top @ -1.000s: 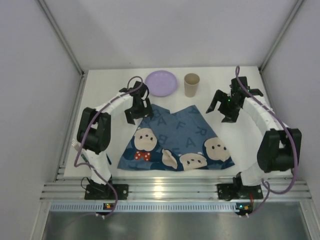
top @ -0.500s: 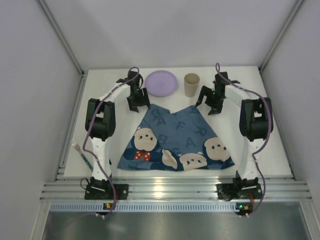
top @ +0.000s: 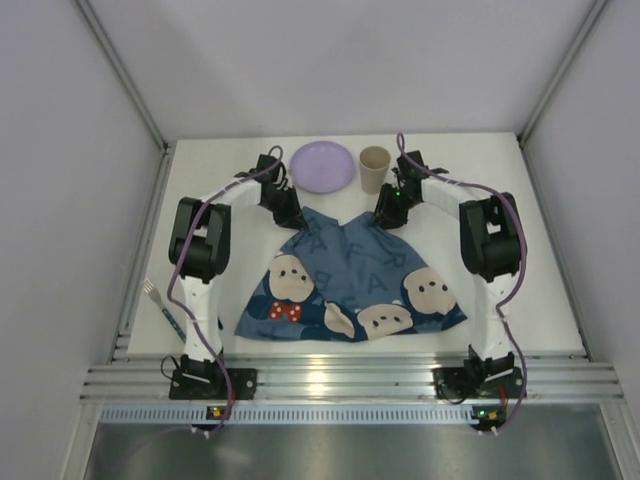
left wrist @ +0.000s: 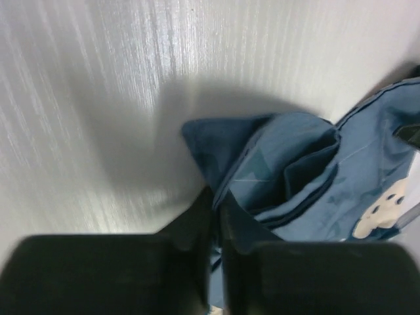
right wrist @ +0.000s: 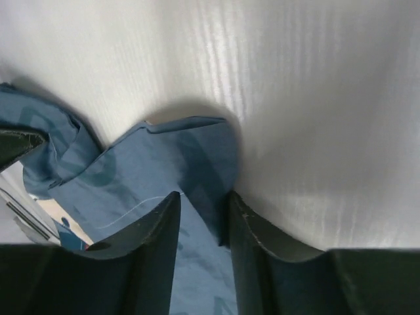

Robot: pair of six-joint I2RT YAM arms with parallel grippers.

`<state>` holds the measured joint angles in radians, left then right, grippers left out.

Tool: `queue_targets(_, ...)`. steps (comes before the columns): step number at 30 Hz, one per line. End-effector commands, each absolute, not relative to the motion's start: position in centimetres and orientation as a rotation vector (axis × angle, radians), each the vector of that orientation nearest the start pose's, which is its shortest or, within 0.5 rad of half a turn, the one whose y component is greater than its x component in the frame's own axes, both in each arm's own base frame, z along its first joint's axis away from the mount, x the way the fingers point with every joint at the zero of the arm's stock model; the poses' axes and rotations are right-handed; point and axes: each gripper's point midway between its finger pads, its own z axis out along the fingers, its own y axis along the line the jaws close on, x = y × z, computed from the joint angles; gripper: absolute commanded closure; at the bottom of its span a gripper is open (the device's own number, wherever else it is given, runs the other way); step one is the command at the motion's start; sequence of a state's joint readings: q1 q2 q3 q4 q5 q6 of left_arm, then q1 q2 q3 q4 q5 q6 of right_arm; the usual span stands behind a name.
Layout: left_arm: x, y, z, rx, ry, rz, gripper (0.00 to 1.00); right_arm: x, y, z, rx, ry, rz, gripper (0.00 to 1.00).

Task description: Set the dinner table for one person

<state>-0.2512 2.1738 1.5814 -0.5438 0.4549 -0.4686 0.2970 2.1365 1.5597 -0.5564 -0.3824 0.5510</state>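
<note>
The white dinner table (top: pixel 505 285) carries a blue cartoon-print placemat (top: pixel 345 280), rumpled at its far edge. My left gripper (top: pixel 291 213) is at the placemat's far left corner. In the left wrist view that gripper (left wrist: pixel 216 198) is shut on a bunched fold of the blue cloth (left wrist: pixel 289 170). My right gripper (top: pixel 388 216) is at the far right corner. In the right wrist view that gripper (right wrist: pixel 202 200) straddles the cloth corner (right wrist: pixel 190 154). Its fingers (right wrist: pixel 167 216) are close together, but a gap shows between them.
A lilac plate (top: pixel 322 165) and a beige cup (top: pixel 373 168) stand just behind the placemat, near both grippers. A fork (top: pixel 160 304) lies by the left edge of the table. An aluminium rail (top: pixel 340 380) runs along the near edge, and white walls close in the sides.
Both arms reached in to the placemat's far corners. The left jaws closed on the cloth, the right jaws narrowed around it, and the far edge bunched up.
</note>
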Motion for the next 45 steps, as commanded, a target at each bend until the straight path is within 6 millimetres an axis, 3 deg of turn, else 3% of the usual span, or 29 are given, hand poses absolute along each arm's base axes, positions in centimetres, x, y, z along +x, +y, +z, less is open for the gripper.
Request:
queue_targets(1,40.6,-19.9,-2.2,-0.157,2.916,-0.723,0.93,40.5,20.6,-0.5,0.273,2.884,0.663,0.66)
queue_targets(2,40.8,-19.9,-2.0,-0.166,2.917,-0.713,1.00,40.5,20.4,-0.4,0.279,2.886,0.645,0.76)
queue_targets(5,41.2,-19.8,-1.4,-0.167,2.906,-0.698,1.00,40.1,19.6,-0.1,0.288,2.885,0.600,0.91)
queue_targets(8,41.4,-19.1,0.1,-0.166,2.895,-0.647,1.00,39.6,17.3,0.6,0.329,2.876,0.501,1.00)
queue_targets(13,41.9,-16.1,3.8,-0.189,2.830,-0.546,1.00,39.3,10.0,3.1,0.520,2.786,0.362,1.00)
queue_targets(14,42.3,-15.5,5.3,-0.194,2.793,-0.533,1.00,39.4,8.9,3.6,0.554,2.764,0.362,1.00)
queue_targets(15,42.7,-14.3,5.9,-0.219,2.775,-0.496,1.00,39.8,6.9,4.1,0.619,2.733,0.361,1.00)
queue_targets(18,43.6,-11.9,8.5,-0.242,2.712,-0.403,1.00,40.9,3.6,6.3,0.682,2.655,0.357,1.00)
queue_targets(20,44.1,-11.0,9.7,-0.253,2.685,-0.359,1.00,41.9,2.7,7.4,0.682,2.634,0.348,1.00)
queue_targets(23,44.5,-9.5,9.8,-0.310,2.670,-0.275,1.00,43.2,2.7,7.8,0.674,2.643,0.357,1.00)
queue_targets(28,44.8,-7.8,8.3,-0.409,2.674,-0.189,1.00,45.4,4.6,7.3,0.664,2.659,0.449,1.00)
queue_targets(32,46.5,-7.4,8.5,-0.433,2.658,-0.187,1.00,46.5,5.5,7.1,0.642,2.677,0.443,1.00)
queue_targets(33,46.6,-7.4,8.3,-0.435,2.668,-0.183,0.95,46.0,5.1,6.8,0.660,2.708,0.402,0.96)
queue_targets(34,46.2,-7.4,7.4,-0.442,2.709,-0.170,0.84,46.0,4.8,6.6,0.674,2.719,0.374,0.89)
queue_targets(35,46.5,-7.4,7.7,-0.443,2.703,-0.172,0.72,45.6,4.5,6.3,0.688,2.732,0.350,0.66)
queue_targets(36,46.6,-6.9,7.7,-0.453,2.697,-0.131,0.48,45.3,4.2,6.1,0.696,2.742,0.316,0.52)
queue_targets(38,46.3,-6.7,8.5,-0.465,2.671,-0.125,0.18,44.1,3.7,6.0,0.691,2.749,0.280,0.16)
queue_targets(39,46.3,-6.7,9.0,-0.467,2.657,-0.131,0.02,43.9,3.3,6.2,0.672,2.744,0.248,0.11)
queue_targets(41,45.8,-6.6,10.6,-0.473,2.623,-0.133,0.02,42.9,2.8,7.1,0.651,2.735,0.213,0.05)
queue_targets(45,45.6,-6.2,13.2,-0.500,2.540,-0.137,0.02,41.5,3.3,10.2,0.607,2.687,0.261,0.06)
